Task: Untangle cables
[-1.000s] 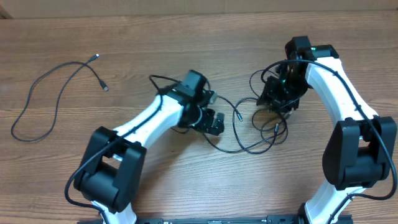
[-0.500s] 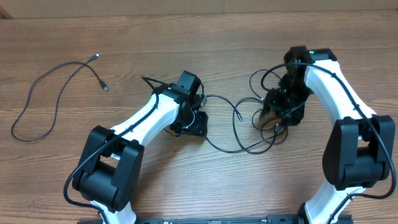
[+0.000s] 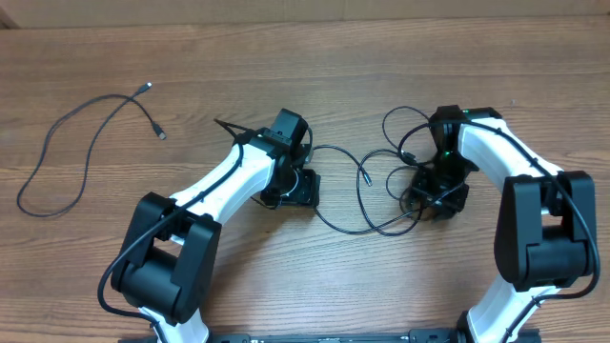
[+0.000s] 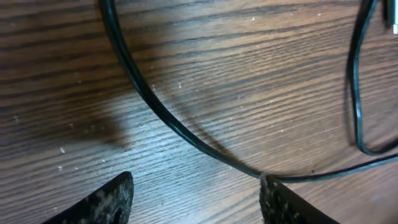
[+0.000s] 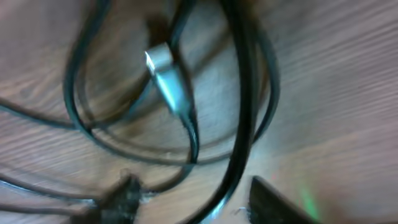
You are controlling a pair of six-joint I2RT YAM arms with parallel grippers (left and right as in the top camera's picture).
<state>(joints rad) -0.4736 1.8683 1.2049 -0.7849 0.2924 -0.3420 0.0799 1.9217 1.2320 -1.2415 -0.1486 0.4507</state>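
Observation:
A tangle of thin black cables (image 3: 374, 230) lies at mid-table between my two grippers, one small plug (image 3: 363, 175) pointing toward the front. My left gripper (image 3: 303, 188) is at the tangle's left end. In the left wrist view, my left gripper (image 4: 196, 180) is open over bare wood, and one cable (image 4: 177, 126) curves past and touches the right fingertip (image 4: 273, 193). My right gripper (image 3: 440, 195) is low over the tangle's right side. In the blurred right wrist view, my right gripper (image 5: 199, 193) is open, with a black cord (image 5: 239, 149) running between the fingers below a silver plug (image 5: 165, 73).
A separate black cable (image 3: 145, 89) lies in a loose loop at the far left of the wooden table (image 3: 286, 67), apart from the tangle. Both white arms reach in from the front edge.
My right gripper has come down and toward the front onto the tangle's right side. My left gripper shifted a little left, then stayed still. The far-left cable has not moved.

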